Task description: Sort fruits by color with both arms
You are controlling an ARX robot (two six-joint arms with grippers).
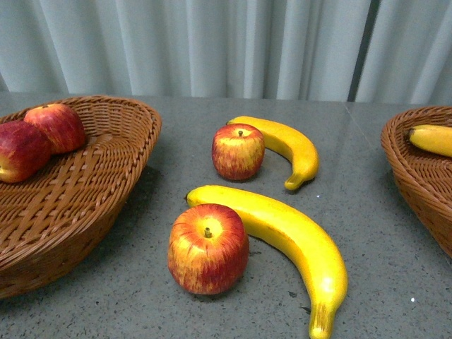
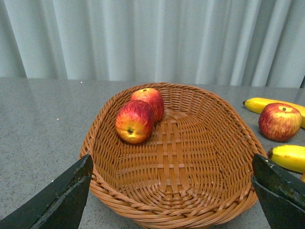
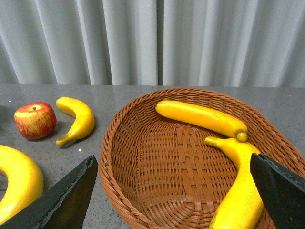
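Grey table (image 1: pixel 381 233): near banana (image 1: pixel 296 244) lies diagonal, tip toward camera (apple (image 1: pixel 208 248) beside).

left basket (image 1: pixel 138 131): near and left parts cut by the front view's edge.
basket apple (image 1: pixel 21 150): left side cut off there.
right basket (image 1: pixel 406 166): mostly beyond the front view's right edge.
basket banana (image 1: pixel 432 139): one end only in view.
near banana (image 1: pixel 296 236): tip clipped by the frame, side partly behind near apple (image 1: pixel 208 248).
far banana (image 1: pixel 286 145): partly behind far apple (image 1: pixel 238 151).
left tool (image 2: pixel 171 160): two finger tips only, rest out of frame.
right tool (image 3: pixel 174 160): likewise; one finger (image 3: pixel 281 188) hides part of second banana (image 3: pixel 240 191).
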